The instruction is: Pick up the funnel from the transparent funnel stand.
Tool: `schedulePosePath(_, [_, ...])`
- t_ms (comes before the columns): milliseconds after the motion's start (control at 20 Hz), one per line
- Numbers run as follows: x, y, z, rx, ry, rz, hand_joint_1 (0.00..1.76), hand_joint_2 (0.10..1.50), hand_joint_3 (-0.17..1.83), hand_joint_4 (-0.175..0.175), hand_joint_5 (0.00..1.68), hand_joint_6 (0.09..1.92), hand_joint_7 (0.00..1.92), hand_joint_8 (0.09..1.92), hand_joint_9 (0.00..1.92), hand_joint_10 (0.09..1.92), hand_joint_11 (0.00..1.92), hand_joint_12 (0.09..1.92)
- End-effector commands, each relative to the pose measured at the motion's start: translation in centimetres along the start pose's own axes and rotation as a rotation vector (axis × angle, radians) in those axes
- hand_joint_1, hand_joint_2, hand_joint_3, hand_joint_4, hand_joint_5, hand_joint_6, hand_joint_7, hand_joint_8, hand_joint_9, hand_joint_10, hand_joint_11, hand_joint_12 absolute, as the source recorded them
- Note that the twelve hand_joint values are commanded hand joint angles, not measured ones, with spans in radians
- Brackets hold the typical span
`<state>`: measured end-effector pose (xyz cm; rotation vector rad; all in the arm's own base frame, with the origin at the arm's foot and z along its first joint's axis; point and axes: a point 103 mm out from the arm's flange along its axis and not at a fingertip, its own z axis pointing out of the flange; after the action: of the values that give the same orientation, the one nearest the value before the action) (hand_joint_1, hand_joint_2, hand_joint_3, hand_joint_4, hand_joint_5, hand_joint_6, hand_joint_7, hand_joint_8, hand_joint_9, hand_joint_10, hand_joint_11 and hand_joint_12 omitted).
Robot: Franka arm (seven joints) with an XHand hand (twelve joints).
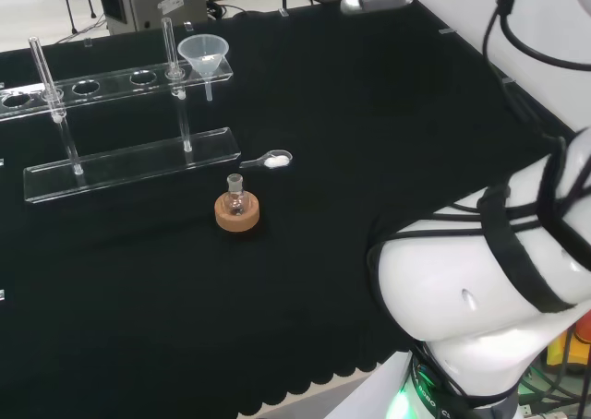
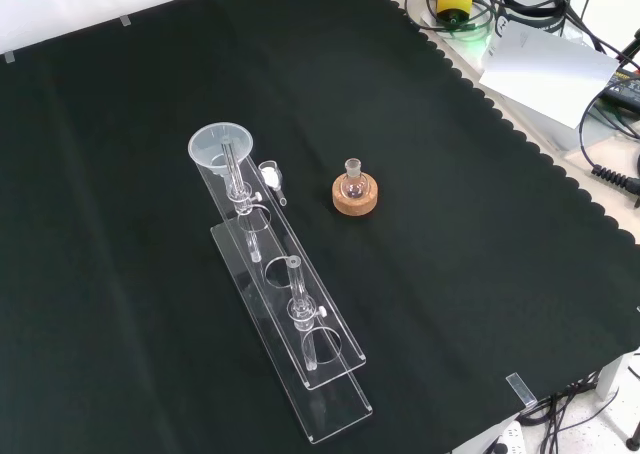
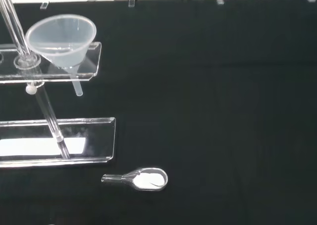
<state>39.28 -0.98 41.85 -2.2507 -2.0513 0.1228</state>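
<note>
Right now the funnel sits upright in the end hole of the transparent funnel stand, its stem poking down through the upper shelf; in the head view that puts it toward 11 o'clock on the black cloth. In the front view the funnel occupies the far end of the stand, at about 10 o'clock from the middle of the cloth, with its wide mouth facing up. The stand has a holed upper shelf carried on clear rods over a flat base plate. Just beside the funnel end of the base lies a small clear scoop holding white powder; in the head view it rests at 5 o'clock from the funnel, apart from the base. A small round-bottom flask stands upright in a cork ring, at about 7 o'clock from the scoop in the head view and well clear of the stand. In the front view the flask and cork ring sit near the middle, at 3 o'clock from the scoop. Whether the hand's fingers are open or closed, I cannot tell. The arm's white links bulk large at 4 o'clock in the head view.
</note>
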Motion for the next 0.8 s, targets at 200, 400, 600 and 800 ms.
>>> schedulePosePath(200, [3.9,9.0,4.9,0.081,-0.026,-0.097,0.03,1.20,0.32,0.004,0.30,0.09,0.14,0.54,0.29,0.61,0.22,1.33])
schedulePosePath(400, [6.0,10.8,6.7,0.122,-0.026,-0.122,0.04,1.20,0.31,0.002,0.31,0.09,0.15,0.55,0.30,0.61,0.22,1.33])
schedulePosePath(600, [7.7,12.5,7.7,0.138,-0.052,-0.147,0.06,1.18,0.30,0.001,0.31,0.09,0.16,0.55,0.31,0.61,0.22,1.33])
schedulePosePath(800, [8.7,14.0,7.8,0.153,-0.077,-0.155,0.16,1.12,0.27,-0.003,0.30,0.09,0.20,0.57,0.35,0.63,0.22,1.34])
